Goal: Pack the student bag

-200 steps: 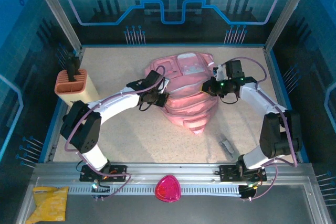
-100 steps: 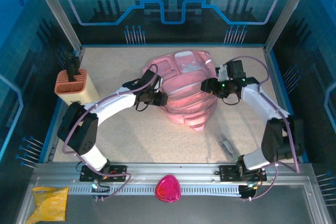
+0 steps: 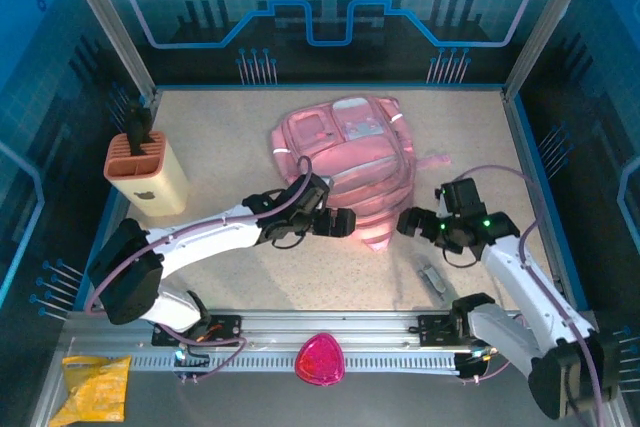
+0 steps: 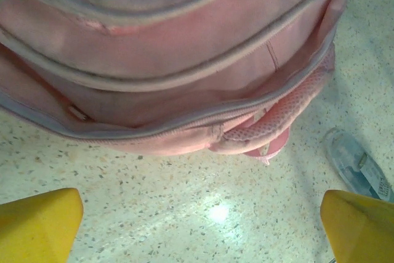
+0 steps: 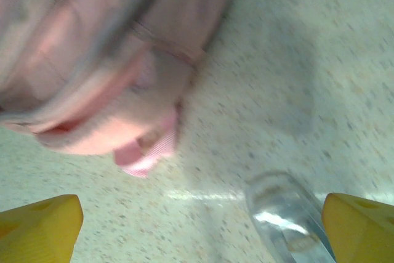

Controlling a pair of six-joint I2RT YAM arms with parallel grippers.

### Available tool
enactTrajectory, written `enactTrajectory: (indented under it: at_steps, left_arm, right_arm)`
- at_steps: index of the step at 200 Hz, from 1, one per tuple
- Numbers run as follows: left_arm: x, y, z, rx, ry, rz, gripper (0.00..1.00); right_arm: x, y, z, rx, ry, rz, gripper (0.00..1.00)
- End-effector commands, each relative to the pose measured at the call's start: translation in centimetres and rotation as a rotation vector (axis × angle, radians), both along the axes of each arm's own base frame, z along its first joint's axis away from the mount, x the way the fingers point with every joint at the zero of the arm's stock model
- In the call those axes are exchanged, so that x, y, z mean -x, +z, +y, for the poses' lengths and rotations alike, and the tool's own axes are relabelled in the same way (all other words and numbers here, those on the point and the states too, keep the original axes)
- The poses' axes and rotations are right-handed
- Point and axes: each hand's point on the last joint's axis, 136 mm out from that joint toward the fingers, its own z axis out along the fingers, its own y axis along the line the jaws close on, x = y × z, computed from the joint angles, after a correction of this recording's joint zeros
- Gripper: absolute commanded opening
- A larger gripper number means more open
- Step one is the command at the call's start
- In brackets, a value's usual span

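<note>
White arms point(image 3: 205, 237) point(image 3: 520, 277) low beside student bag point(image 3: 345, 147)

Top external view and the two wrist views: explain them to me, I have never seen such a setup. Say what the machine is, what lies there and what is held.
The machine is two robot arms bolted at the near edge of a table. The top view looks down from above and behind them. Each wrist view looks out between that arm's own yellow fingers. The left gripper and right gripper are both open and hold nothing, close to the near end of the pink student bag. Also there are a small clear object, a beige holder and a magenta piece on the front rail.
</note>
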Motion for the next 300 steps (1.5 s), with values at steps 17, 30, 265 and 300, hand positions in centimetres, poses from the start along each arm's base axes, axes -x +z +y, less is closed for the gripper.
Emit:
enactTrajectory:
  at_steps: [17,30,265,300]
  left_arm:
    - [0.6,2.3,-1.2,0.149,0.06,-0.073,0.99]
    - [0.8,2.0,-1.3,0.137,0.074,-0.056,0.99]
    - [1.5,-1.8,0.1,0.028,0.137,-0.018,0.99]
    - [1.3,-1.8,0.2,0.015,0.138,-0.026,0.99]
  right_arm:
    - [4.3,-3.1,-2.7,0.129,-0.14,0.14,1.0]
    - [4.5,-3.1,-3.2,0.213,-0.149,0.12,1.0]
    - [4.4,-6.1,-1.9,0.446,0.0,0.278,0.85]
    - [3.9,-6.2,-2.8,0.436,-0.024,0.29,0.86]
